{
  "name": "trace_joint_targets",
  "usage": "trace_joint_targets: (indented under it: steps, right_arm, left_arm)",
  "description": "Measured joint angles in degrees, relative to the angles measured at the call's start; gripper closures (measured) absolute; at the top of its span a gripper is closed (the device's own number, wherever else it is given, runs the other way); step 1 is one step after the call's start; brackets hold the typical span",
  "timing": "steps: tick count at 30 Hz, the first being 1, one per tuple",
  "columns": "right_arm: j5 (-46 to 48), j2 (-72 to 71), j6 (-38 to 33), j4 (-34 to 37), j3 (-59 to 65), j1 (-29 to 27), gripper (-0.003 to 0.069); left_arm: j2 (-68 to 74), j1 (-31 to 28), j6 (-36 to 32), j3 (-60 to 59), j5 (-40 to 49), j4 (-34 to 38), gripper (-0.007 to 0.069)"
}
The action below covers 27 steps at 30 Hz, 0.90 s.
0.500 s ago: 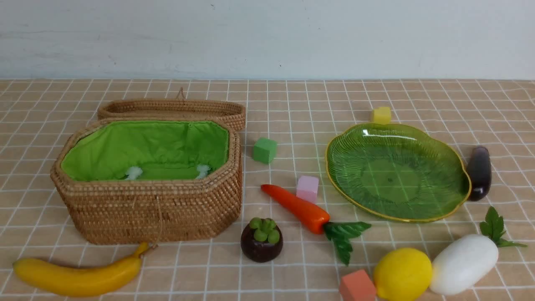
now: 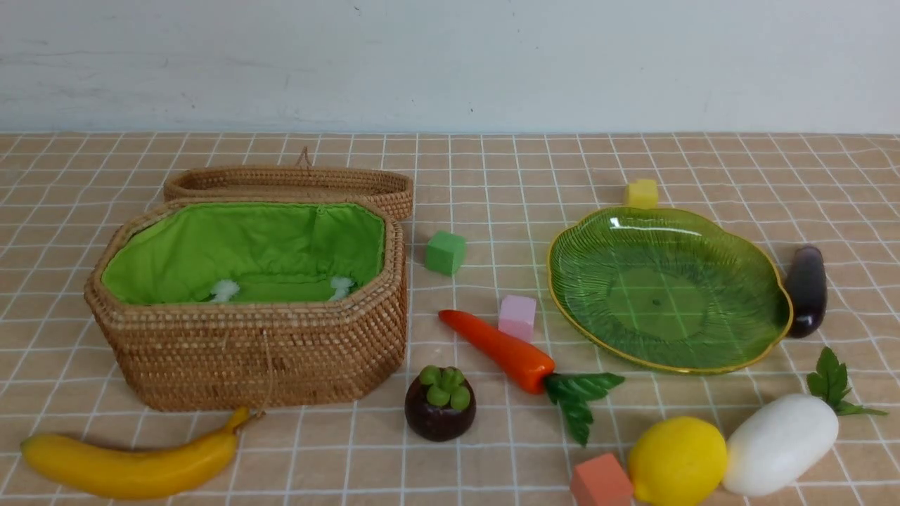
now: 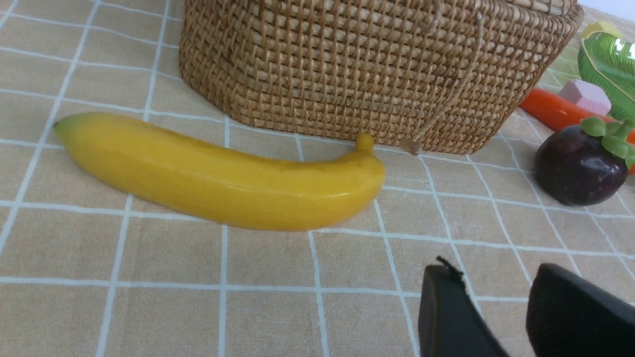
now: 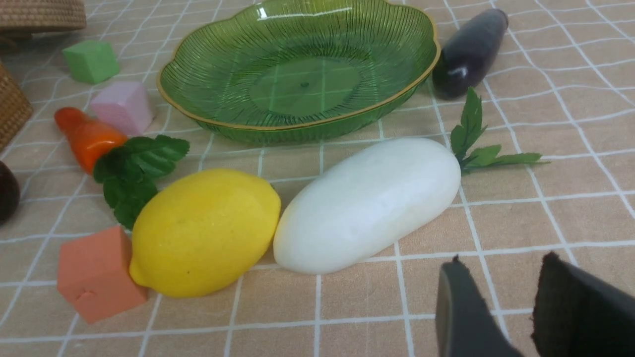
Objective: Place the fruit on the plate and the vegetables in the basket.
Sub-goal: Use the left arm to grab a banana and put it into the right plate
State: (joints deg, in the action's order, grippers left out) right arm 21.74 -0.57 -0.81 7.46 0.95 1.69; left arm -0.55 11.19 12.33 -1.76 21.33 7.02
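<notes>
zero of six sorted so far, so by my count you've got all six moves ahead of you. the plate [image 2: 668, 295] sits bare on the right side of the desk [image 2: 492, 176], and the basket [image 2: 260, 358] on the left has none of the veg in it.

fruit: the banana [image 2: 130, 460] lies in front of the basket at the near left. the mangosteen [image 2: 439, 411] stands just off the basket's front right corner. the lemon [image 2: 676, 460] is at the near right, right up against the radish [image 2: 777, 443].

veg: the carrot [image 2: 499, 349] lies between basket and plate, the radish is in front of the plate, and the eggplant [image 2: 806, 289] is just beside the plate's right rim.

the left claw [image 3: 496, 277] hangs near the banana, prongs spread with nothing between them. the right claw [image 4: 503, 267] is spread and empty too, near the radish.
</notes>
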Motion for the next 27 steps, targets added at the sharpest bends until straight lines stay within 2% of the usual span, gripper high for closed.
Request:
trace_joint_targets:
  steps: [4, 9, 11, 15, 16, 17, 19, 21, 22, 24, 27]
  right_arm:
    - [0.00, 0.00, 0.00, 0.00, 0.00, 0.00, 0.0416]
    - [0.00, 0.00, 0.00, 0.00, 0.00, 0.00, 0.0416]
    - [0.00, 0.00, 0.00, 0.00, 0.00, 0.00, 0.0416]
    - [0.00, 0.00, 0.00, 0.00, 0.00, 0.00, 0.0416]
    - [0.00, 0.00, 0.00, 0.00, 0.00, 0.00, 0.0416]
    - [0.00, 0.00, 0.00, 0.00, 0.00, 0.00, 0.0416]
    - [0.00, 0.00, 0.00, 0.00, 0.00, 0.00, 0.0416]
    - [0.00, 0.00, 0.00, 0.00, 0.00, 0.00, 0.0416]
    - [0.00, 0.00, 0.00, 0.00, 0.00, 0.00, 0.0416]
    - [-0.74, 0.00, 0.27, 0.65, 0.00, 0.00, 0.0416]
    - [-2.26, 0.00, 3.90, 6.44, 0.34, 0.00, 0.0416]
  left_arm:
    - [0.00, 0.00, 2.68, 0.00, -3.06, 3.72, 0.0386]
    - [0.00, 0.00, 11.95, 0.00, -11.18, 19.71, 0.0386]
    - [0.00, 0.00, 13.48, 0.00, -13.82, 23.27, 0.0386]
    - [0.00, 0.00, 13.80, 0.00, -18.82, 25.98, 0.0412]
    - [0.00, 0.00, 12.64, 0.75, -18.39, 26.31, 0.0463]
    - [0.00, 0.00, 12.47, 0.75, -18.19, 26.31, 0.0470]
    - [0.08, 0.00, 9.02, 5.22, -13.55, 25.41, 0.0573]
    - [2.48, 0.00, 4.25, 10.82, -6.20, 23.00, 0.0637]
    - [2.83, 0.00, 3.80, 12.03, -5.40, 22.73, 0.0638]
    - [9.81, 0.00, -1.58, 20.68, 7.88, 19.40, 0.0637]
    - [16.85, 0.00, -5.72, 27.32, 18.08, 18.12, 0.0637]
